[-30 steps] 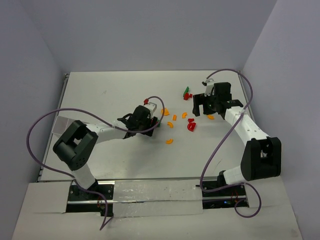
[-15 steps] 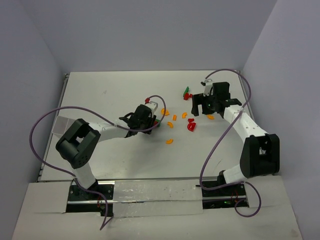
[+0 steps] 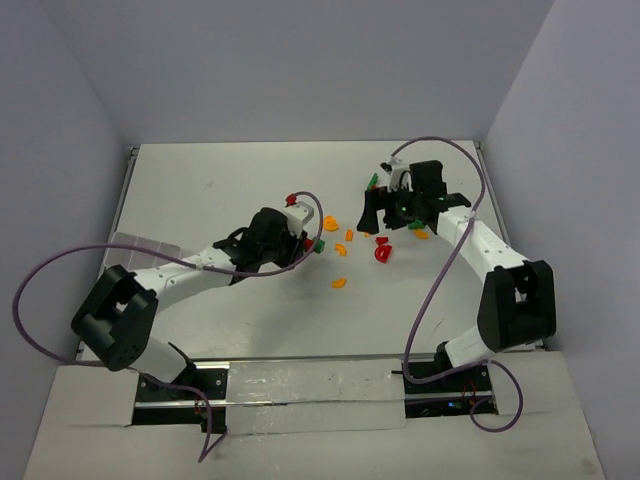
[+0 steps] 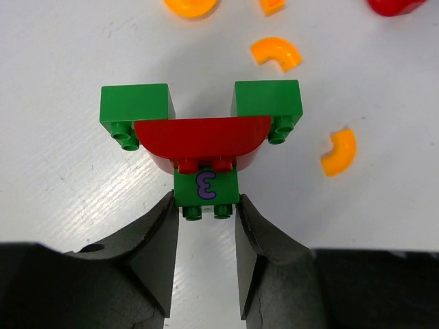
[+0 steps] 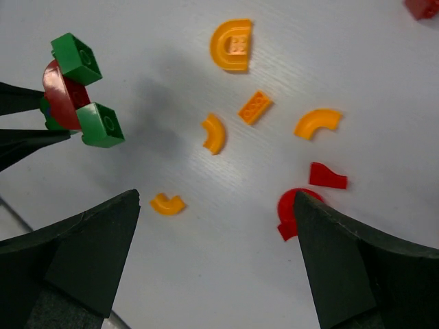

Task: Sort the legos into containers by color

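Observation:
My left gripper (image 4: 204,209) is shut on a green block marked with a purple 3 (image 4: 206,188). That block is joined to a red half-disc (image 4: 202,137) and two more green blocks (image 4: 135,110). The cluster also shows in the right wrist view (image 5: 75,92), raised over its shadow. In the top view the left gripper (image 3: 300,243) has a small white housing (image 3: 302,213), which has a red piece (image 3: 290,199) at its far end. My right gripper (image 5: 216,229) is wide open and empty above loose orange curves (image 5: 214,132) and red pieces (image 5: 327,176). In the top view the right gripper (image 3: 385,208) is right of centre.
Loose orange pieces (image 3: 339,282) and red pieces (image 3: 382,252) lie between the two grippers. A green piece (image 3: 372,182) lies just behind the right gripper. An orange half-ring (image 5: 231,44) lies farther out. Purple cables loop beside both arms.
The left arm's elbow has swung out to the left and its gripper has drawn back slightly with the cluster. The right gripper has moved left, over the loose pieces.

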`<action>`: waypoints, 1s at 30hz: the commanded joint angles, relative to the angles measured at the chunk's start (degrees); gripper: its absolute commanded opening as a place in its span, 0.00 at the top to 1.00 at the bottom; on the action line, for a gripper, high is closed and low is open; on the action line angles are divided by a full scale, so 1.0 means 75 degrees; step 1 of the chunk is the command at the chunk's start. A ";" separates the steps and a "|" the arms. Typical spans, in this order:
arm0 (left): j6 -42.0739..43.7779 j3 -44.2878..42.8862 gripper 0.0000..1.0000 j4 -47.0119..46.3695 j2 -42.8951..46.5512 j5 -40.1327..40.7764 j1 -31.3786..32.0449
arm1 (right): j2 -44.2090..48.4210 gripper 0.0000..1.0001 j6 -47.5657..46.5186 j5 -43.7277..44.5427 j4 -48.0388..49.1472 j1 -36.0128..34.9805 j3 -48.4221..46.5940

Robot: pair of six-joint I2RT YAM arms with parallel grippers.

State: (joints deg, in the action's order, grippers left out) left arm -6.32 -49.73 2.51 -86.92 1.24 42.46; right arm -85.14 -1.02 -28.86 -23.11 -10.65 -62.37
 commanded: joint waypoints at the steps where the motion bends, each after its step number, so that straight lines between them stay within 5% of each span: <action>1: 0.0900 -0.0088 1.00 0.0481 0.0645 -0.1028 0.0058 | -0.0160 0.00 0.0434 -0.0928 0.0187 -0.0490 -0.0424; 13: 0.0472 -0.0745 1.00 0.1712 0.0955 -0.1577 0.0058 | -0.0582 0.21 0.0227 -0.1423 -0.0351 -0.1862 -0.0883; 17: 0.0337 -0.0819 1.00 0.1768 0.0930 -0.1608 0.0058 | -0.0701 0.22 -0.0034 -0.1573 -0.0527 -0.2111 -0.0891; 24: 0.0435 -0.0764 1.00 0.1608 0.1030 -0.1706 0.0061 | -0.1057 0.07 0.0123 -0.1824 -0.0728 -0.2353 -0.1202; 30: 0.0503 -0.0740 1.00 0.1517 0.1089 -0.1818 0.0058 | -0.1608 0.20 0.0592 -0.2105 -0.0728 -0.2365 -0.1586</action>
State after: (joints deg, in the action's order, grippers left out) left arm -2.70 -53.25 14.92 -80.18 -10.50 42.68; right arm -95.25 0.84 -42.22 -28.47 -28.12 -70.83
